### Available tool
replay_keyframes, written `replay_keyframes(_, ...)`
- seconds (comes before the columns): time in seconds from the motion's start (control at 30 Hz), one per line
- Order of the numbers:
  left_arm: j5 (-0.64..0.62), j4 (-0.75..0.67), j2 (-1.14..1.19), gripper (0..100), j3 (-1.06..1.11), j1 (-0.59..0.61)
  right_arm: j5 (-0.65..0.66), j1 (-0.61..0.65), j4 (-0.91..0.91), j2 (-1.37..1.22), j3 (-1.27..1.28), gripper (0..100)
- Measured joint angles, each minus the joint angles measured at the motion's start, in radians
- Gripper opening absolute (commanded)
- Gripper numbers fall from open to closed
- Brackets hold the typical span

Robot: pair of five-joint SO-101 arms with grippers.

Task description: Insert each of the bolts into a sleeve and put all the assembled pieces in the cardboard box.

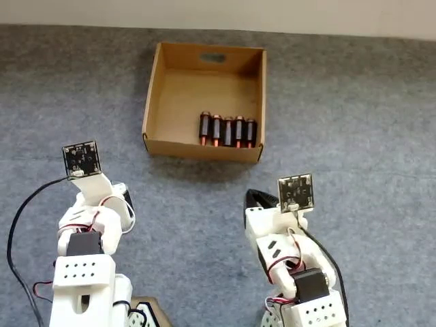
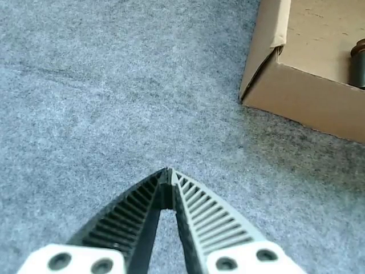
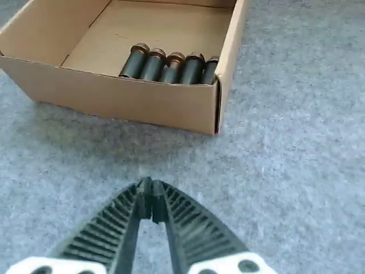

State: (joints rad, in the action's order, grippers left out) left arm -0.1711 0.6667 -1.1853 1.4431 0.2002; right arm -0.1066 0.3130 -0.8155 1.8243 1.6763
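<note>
Resting on a grey, felt-covered bench (image 1: 368,102), an open cardboard box (image 1: 197,85) sits ahead of two white arms, roughly between them and nearer the bench's far edge. The left arm (image 1: 85,238) stands back from the box's near left corner, and the right arm (image 1: 289,252) stands back from its near right corner. Each arm carries a small square board (image 1: 82,159) at the wrist. The left pincer (image 2: 169,173) is clenched on nothing, its dark ribbed fingers (image 2: 128,208) meeting at the tips over bare felt, with a corner of the box close by. The right pincer (image 3: 147,185) is likewise clenched and empty, tips together, pointing at the box's near wall and apart from it. Inside the box, five assembled pieces (image 1: 228,131) lie side by side in a tight row, with narrow gaps between them. They lie against the near wall and toward the right-hand wall as the high view shows it. Each piece is a dark sleeve (image 3: 134,64) with the coppery head of a bolt (image 3: 140,48) showing at its end. The left wrist view catches one of the pieces just beyond the box wall.
</note>
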Motion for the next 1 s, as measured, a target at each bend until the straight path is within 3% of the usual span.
replay_keyframes(0.1,0.000,0.000,0.000,1,0.000,0.000,0.000,-0.005,0.000,0.000,0.000,0.6)
replay_keyframes(0.27,0.000,0.000,0.000,1,0.000,0.000,0.000,-0.118,0.000,0.000,0.000,0.6)
replay_keyframes(1.0,0.000,0.000,0.000,1,0.000,0.000,0.000,-0.129,0.000,0.000,0.000,0.6)
